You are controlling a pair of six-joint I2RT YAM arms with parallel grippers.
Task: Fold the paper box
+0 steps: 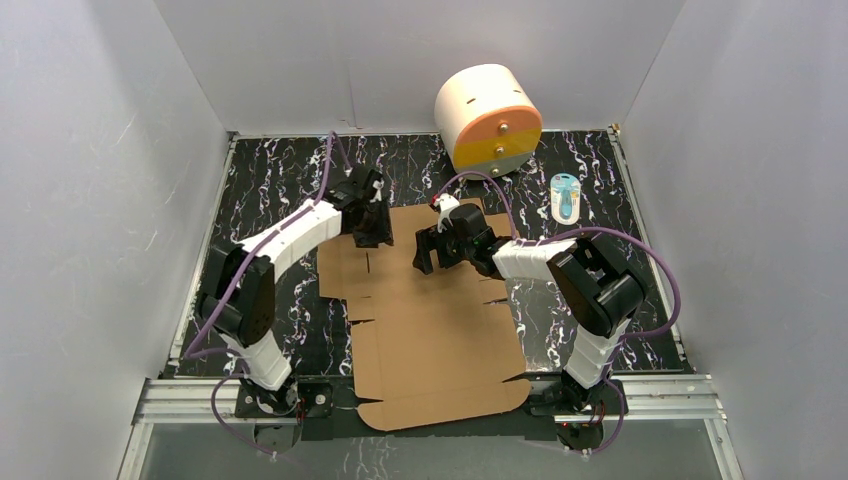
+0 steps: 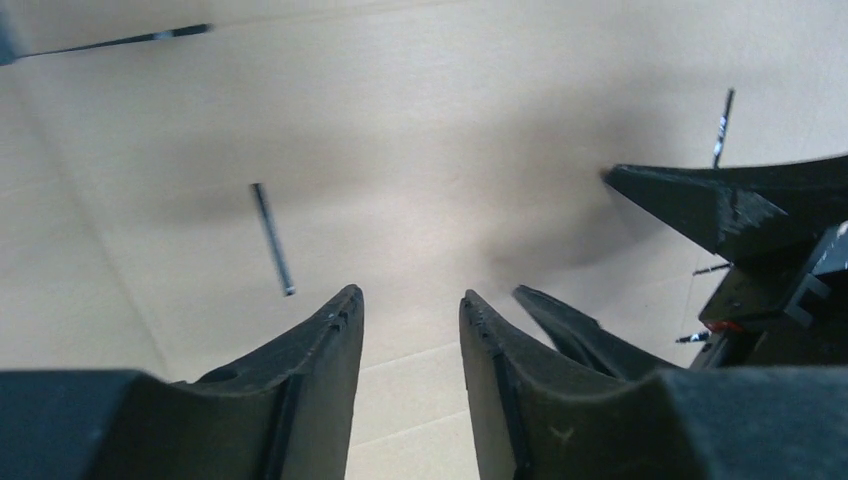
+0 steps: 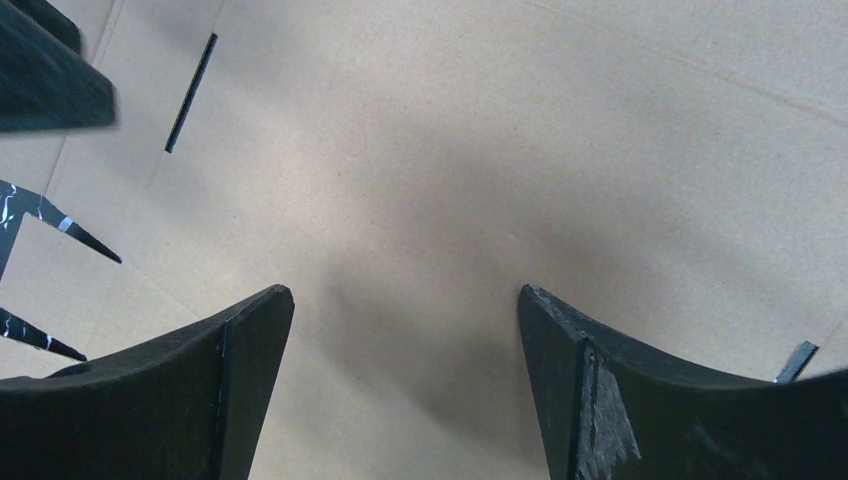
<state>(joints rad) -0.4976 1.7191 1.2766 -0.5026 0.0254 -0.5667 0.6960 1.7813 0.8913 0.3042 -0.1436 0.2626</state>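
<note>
Left gripper [image 1: 374, 236]: positioned over the upper left part of the paper box [image 1: 440, 330], fingertips angled down at the cardboard. The wrist view shows its jaws parted by a narrow gap with nothing between them.

Right gripper [image 1: 428, 256]: positioned just to the right, near the centre of the frame, over the upper middle of the sheet. Its jaws are spread wide and empty, with bare cardboard showing between them. Whether its tips touch the sheet cannot be told; the left gripper is clear of it.

Paper box: a die-cut brown sheet on the black marbled table [image 1: 270, 190], running from frame centre to the bottom edge between the arm bases. Every panel and flap appears flat. Slots and crease lines are visible, but no wall is raised and no tab inserted.

Progress: judged at the start. All folds are left to do: side walls, end flaps, lid closure.
</note>
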